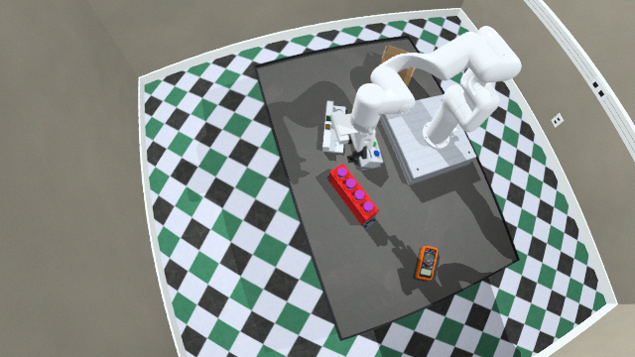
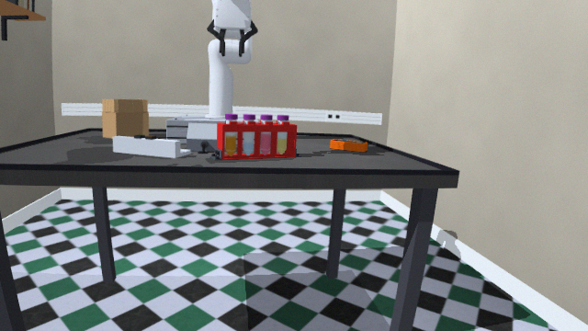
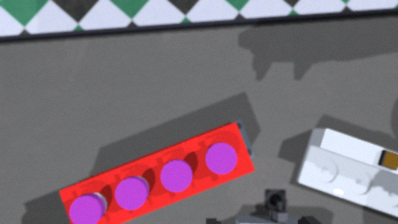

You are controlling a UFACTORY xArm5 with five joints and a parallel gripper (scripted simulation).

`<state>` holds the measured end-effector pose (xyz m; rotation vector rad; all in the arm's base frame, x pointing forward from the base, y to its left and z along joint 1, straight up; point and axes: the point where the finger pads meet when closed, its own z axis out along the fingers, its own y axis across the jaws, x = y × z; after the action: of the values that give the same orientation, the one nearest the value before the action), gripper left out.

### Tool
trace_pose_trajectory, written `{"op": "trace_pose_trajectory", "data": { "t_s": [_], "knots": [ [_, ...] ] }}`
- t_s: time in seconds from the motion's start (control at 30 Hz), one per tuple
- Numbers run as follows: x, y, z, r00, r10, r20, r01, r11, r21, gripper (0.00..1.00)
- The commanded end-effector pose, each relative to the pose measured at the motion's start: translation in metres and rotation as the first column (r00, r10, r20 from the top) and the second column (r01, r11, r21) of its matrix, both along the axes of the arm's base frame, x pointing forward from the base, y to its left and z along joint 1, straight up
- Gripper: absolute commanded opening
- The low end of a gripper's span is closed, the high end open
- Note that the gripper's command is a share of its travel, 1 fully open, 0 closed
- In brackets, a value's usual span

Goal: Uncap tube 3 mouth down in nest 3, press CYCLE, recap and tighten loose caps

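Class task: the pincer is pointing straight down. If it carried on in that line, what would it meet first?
Probably the key housing, or the table between it and the rack. The open, empty pincer hangs high with nothing beneath it before that, but depth is unclear.

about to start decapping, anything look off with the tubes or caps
Nothing stands out. All four purple caps sit on their tubes in the red rack, which stands upright on the table. The hand hangs high above, holding nothing.
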<state>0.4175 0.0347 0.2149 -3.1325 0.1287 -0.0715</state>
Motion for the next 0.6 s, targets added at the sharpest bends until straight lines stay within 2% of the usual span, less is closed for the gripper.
{"op": "trace_pose_trajectory", "data": {
  "t_s": [0.0,0.07,0.57],
  "knots": [
    [-0.005,-0.014,0.016,0.999,0.036,-0.016,-0.037,0.999,-0.003,0.46],
    [-0.005,-0.014,0.016,0.999,0.036,-0.016,-0.037,0.999,-0.003,0.46],
    [-0.015,-0.058,-0.09,0.965,0.263,-0.02,-0.263,0.965,-0.008,0.46]
  ]
}}
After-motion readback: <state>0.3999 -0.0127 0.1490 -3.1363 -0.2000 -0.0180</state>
